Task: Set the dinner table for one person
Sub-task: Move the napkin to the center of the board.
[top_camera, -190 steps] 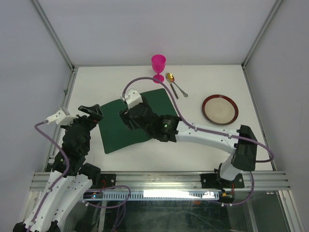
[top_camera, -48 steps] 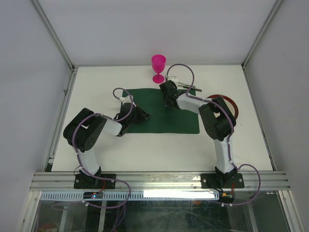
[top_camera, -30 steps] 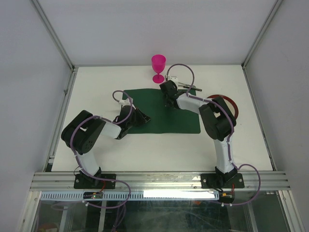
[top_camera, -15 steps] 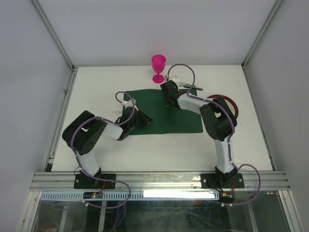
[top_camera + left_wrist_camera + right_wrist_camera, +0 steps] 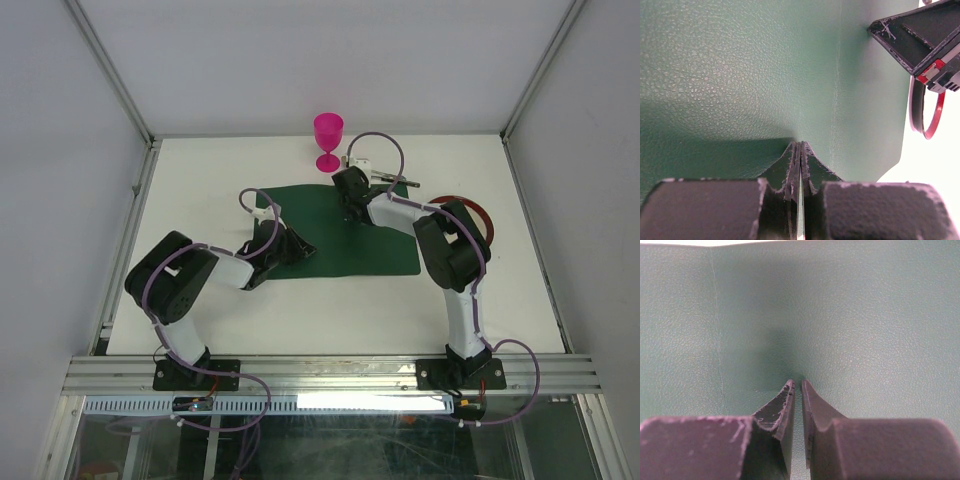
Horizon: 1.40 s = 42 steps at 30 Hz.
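On the white dinner table (image 5: 200,180) the dark green placemat (image 5: 360,245) lies flat, with both grippers on it. My left gripper (image 5: 297,243) rests on the mat's left part. In the left wrist view that gripper (image 5: 800,145) is shut, its tips pressed onto the placemat (image 5: 740,75). My right gripper (image 5: 350,207) sits near the mat's middle. Seen from its own wrist, the right gripper (image 5: 797,382) is shut to a thin slit, tips touching the mat (image 5: 865,315) and holding nothing.
A pink goblet (image 5: 328,135) stands just beyond the mat. A spoon (image 5: 395,182) lies behind the right arm, mostly hidden. A red-rimmed plate (image 5: 478,210) sits to the right, partly covered by that arm; its rim (image 5: 926,136) shows past the mat's edge.
Over the last second my left gripper slid slightly right along the mat. Six seconds ago the mat lay tilted and further left; now it lies straighter, under both grippers.
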Motion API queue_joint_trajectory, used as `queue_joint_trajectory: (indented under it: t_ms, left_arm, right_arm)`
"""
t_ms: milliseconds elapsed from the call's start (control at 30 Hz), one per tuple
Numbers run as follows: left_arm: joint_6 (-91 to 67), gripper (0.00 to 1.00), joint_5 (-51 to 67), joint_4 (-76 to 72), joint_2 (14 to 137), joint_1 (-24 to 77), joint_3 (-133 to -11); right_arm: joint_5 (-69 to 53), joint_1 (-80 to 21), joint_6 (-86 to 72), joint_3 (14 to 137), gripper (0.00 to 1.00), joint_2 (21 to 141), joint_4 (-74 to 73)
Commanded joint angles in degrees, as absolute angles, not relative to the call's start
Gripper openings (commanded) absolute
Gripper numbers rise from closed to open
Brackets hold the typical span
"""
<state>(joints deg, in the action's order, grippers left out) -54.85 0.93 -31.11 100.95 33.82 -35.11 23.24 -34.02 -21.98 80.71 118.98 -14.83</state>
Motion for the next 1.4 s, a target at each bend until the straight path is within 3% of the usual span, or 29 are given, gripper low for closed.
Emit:
queue_joint_trajectory:
  t_ms: [0, 1367]
  left_arm:
    - [-52.44, 0.00, -2.43, -27.12, 98.34, 33.68, -35.51]
    - [-48.17, 0.00, -3.61, -23.23, 90.39, 25.57, -31.11]
  right_arm:
    - [25.19, -32.42, -20.82, 77.87, 0.13, 119.58, -23.39]
    - [22.25, -35.35, -24.13, 79.50, 0.13, 122.14, -23.64]
